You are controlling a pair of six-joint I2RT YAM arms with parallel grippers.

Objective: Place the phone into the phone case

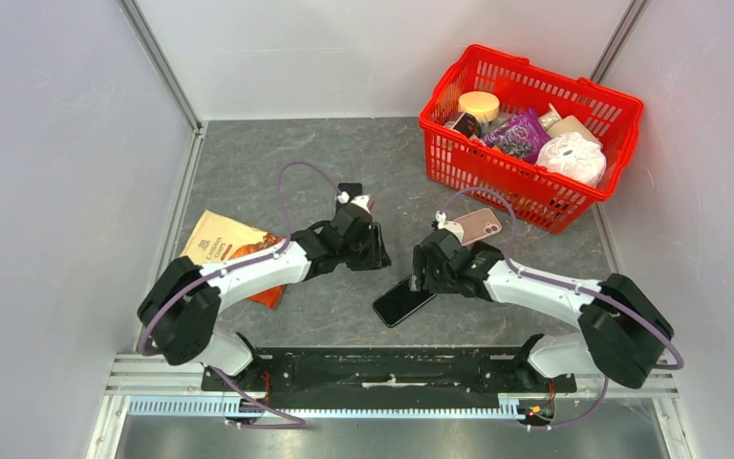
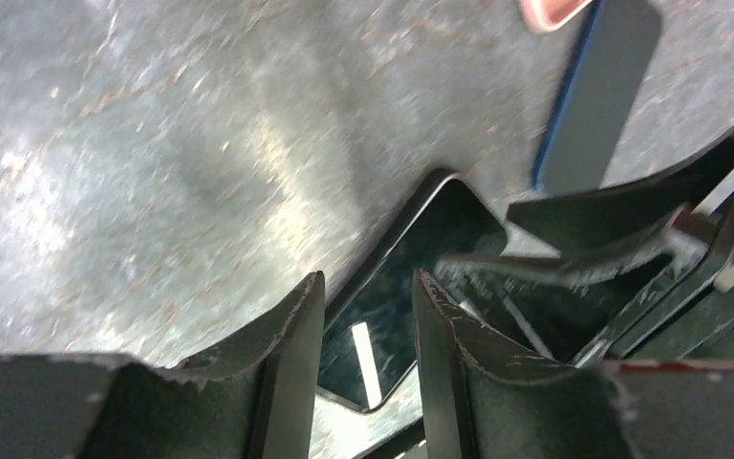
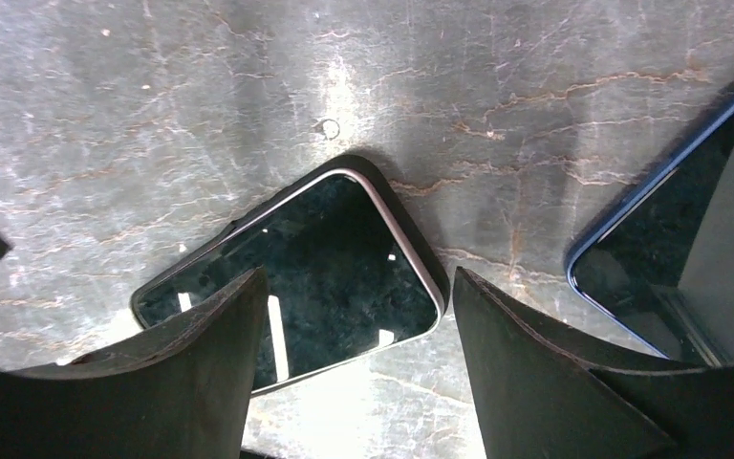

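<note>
Both pincers inspected over the grey marbled table [image 1: 277,163]. My left pincer [image 2: 368,279] is released, its fingers parted and grasping nothing. My right pincer [image 3: 358,275] is likewise released, with its fingers spread wide (only air between them). The black-screened rectangular phone with a silver-grey edge [image 3: 334,253] lies flat on the table, centre near, below both sets of fingers. I cannot confirm that either set touches it. A dark border shows outside its edge; whether that is case or shadow I cannot tell. Near it on the far right lies a dark flat slab with a blue edge [image 3: 645,225]. Beyond that lies a pink flat rectangular slab [image 1: 479,226], near a red plastic mesh basket [image 1: 497,177] of groceries at far right. An orange snack bag [image 1: 218,251] lies left, partly under my left arm.
</note>
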